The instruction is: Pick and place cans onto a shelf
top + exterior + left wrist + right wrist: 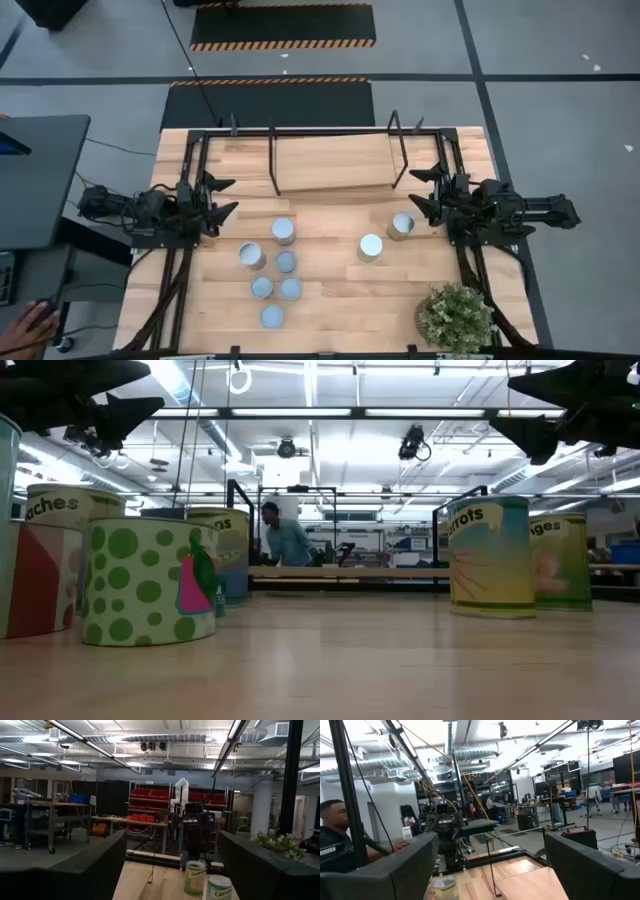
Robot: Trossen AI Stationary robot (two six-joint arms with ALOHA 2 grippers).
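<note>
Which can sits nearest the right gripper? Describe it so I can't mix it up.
Start at the potted plant in the table's near right corner and look toward the shelf. Two cans stand there apart from the left cluster. Yours is the can closer to the right gripper, showing tan sides.

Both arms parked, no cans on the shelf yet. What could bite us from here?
1. The six cans near the left gripper stand tightly clustered; open fingers coming down on one may well knock its neighbours over.
2. The shelf has thin black uprights at its front; a carried can could clip one.
3. The potted plant stands on the right gripper's side, near the two right cans; a low swing might brush it.
</note>
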